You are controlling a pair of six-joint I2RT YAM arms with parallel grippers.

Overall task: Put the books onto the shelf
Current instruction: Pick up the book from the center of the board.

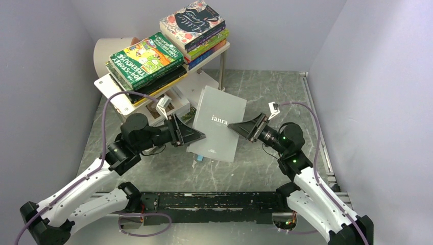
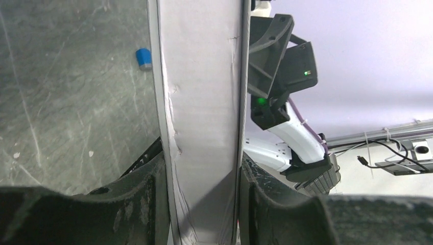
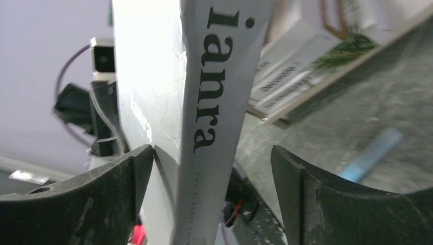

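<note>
Left gripper [image 2: 204, 178] clamped across one long edge of the grey book [image 1: 217, 122]. The right gripper [image 3: 212, 168] is spread wide around the opposite edge. Book hangs tilted above the table [image 1: 178, 173], just before the shelf [image 1: 118, 104]. Probably stiff, fairly heavy and smooth-covered, so a deep edge grip suits it.

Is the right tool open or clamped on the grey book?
Open: the right tool has one finger standing clear of the grey book, table visible in the gap.
</note>
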